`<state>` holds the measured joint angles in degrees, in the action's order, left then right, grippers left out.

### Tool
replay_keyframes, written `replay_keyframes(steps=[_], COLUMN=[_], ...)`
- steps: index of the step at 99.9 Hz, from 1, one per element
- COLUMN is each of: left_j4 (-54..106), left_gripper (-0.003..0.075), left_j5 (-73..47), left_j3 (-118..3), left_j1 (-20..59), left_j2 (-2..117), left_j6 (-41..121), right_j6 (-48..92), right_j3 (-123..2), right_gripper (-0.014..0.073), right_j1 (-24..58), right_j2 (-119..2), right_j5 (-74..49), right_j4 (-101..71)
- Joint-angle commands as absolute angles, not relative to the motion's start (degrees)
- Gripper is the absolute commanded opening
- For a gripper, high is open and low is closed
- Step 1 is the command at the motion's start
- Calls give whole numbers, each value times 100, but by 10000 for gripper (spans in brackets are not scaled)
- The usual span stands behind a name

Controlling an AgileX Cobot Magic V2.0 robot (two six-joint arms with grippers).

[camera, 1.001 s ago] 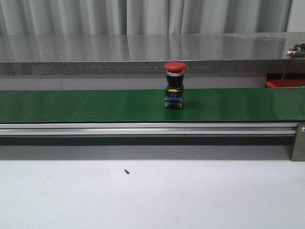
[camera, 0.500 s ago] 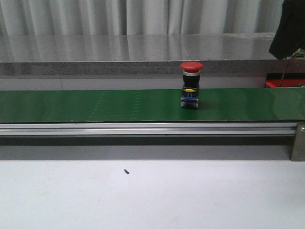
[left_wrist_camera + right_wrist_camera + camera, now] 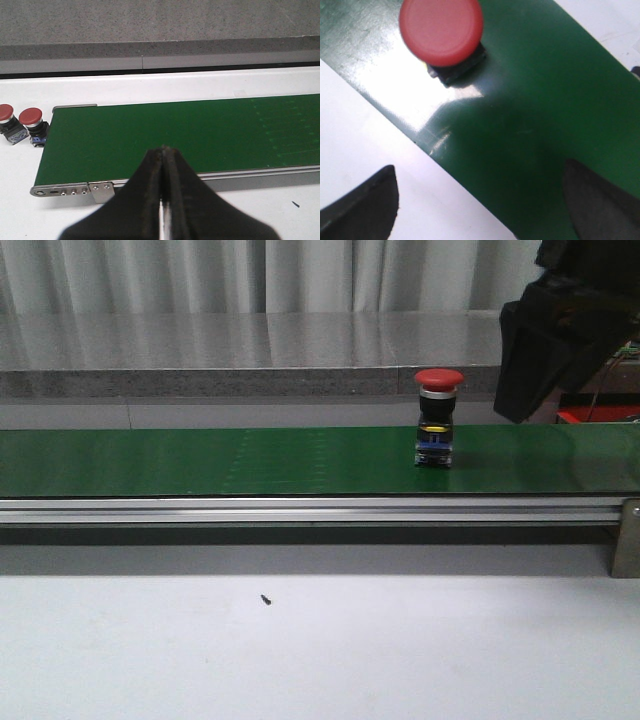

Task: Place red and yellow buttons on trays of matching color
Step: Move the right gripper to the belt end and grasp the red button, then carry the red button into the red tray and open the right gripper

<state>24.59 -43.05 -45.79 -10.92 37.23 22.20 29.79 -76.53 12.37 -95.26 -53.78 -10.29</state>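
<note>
Green conveyor belt [image 3: 200, 460] has carried the red button [image 3: 439, 418] to right of centre, where the right gripper [image 3: 548, 340], just entered upper right, is seen spread wide for pickup; left gripper [image 3: 162, 200] is shut, empty.

Pale pleated curtain [image 3: 250, 275] behind a grey speckled stone ledge [image 3: 200, 350] — white tabletop [image 3: 320, 650] in front
</note>
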Motion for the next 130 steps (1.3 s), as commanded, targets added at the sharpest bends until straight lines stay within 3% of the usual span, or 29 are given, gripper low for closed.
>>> replay_keyframes(steps=[1, 38, 77, 84, 103, 110, 130], left_j4=[2634, 2634, 2634, 2634, 2634, 2634, 2634], left_gripper=[-20, -20, -20, -20, -20, -20, -20], left_j5=[-3915, -3915, -3915, -3915, -3915, -3915, -3915], left_j3=[-4735, -4735, -4735, -4735, -4735, -4735, -4735], left_j1=[-1061, -1061, -1061, -1061, -1061, -1061, -1061], left_j2=[3710, 3710, 3710, 3710, 3710, 3710, 3710], left_j6=[2194, 2194, 2194, 2194, 2194, 2194, 2194], right_j6=[3041, 3041, 3041, 3036, 2963, 2963, 2836], right_j3=[-8068, -8816, -8854, -8854, -8854, -8854, -8861], right_gripper=[650, 589, 581, 505, 155, 117, 118], right_j1=[1237, 1237, 1237, 1237, 1210, 1199, 847], right_j2=[-9555, -10276, -10412, -10425, -10447, -10419, -10082], right_j5=[-5450, -5748, -5623, -5609, -5549, -5435, -5150], right_j4=[-1069, -1371, -1509, -1509, -1477, -1411, -1271])
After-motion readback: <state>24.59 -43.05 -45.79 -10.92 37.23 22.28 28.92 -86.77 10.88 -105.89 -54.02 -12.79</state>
